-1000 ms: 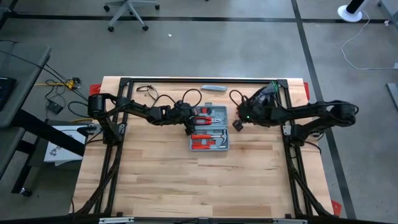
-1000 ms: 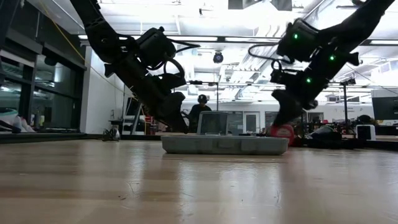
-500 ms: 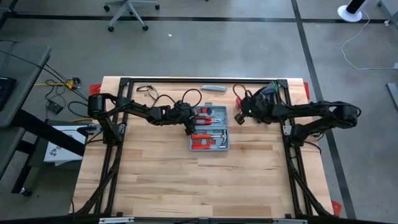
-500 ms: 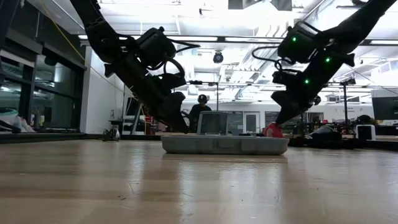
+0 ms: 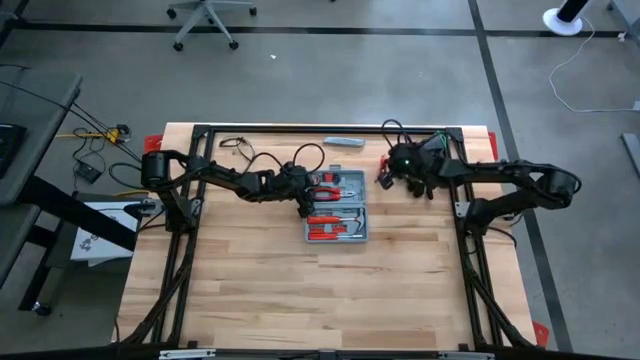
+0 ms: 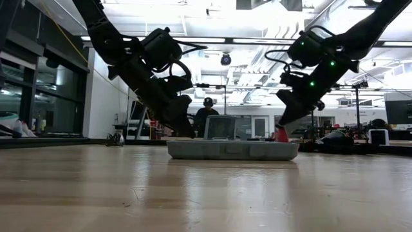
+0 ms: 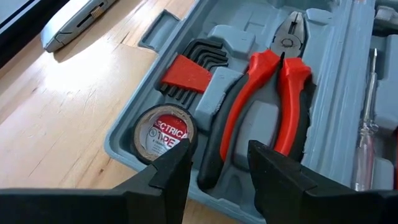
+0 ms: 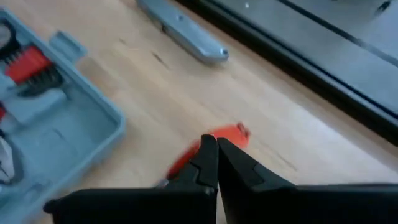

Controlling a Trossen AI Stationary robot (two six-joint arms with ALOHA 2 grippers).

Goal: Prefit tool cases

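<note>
Two pincers are over the far half of your wooden tabletop (image 5: 300, 290), one at each side of the open tool case (image 5: 337, 207). On your left, the left pincer (image 5: 303, 203) hangs at the case's left edge with its dark fingers (image 7: 171, 168) apart and nothing between them; in the left wrist view they frame a roll of electrical tape (image 7: 165, 132) and the red-and-black handles of a pair of pliers (image 7: 261, 93), but whether they touch the plastic you cannot tell. The case is blue-grey moulded plastic, a shallow rectangular tray with rounded corners, lying open and flat at the middle of the tabletop, towards the far side. Its recesses hold a fan of dark hex keys in a red holder (image 7: 193, 65), and a slim clear-handled screwdriver (image 7: 367, 130) lies beside the pliers.

Beyond the case, near the far edge, lies a slim grey-blue bar (image 5: 344, 142) with rounded ends, smooth and slightly glossy. The tabletop is pale planked wood with visible grain.

On your right, the right pincer (image 5: 384, 178) is just past the case's right far corner, raised off the wood. Its fingers (image 8: 205, 158) are pressed together, and a small red thing (image 8: 214, 143) shows at their tips; you cannot tell what it is or whether it is gripped
</note>
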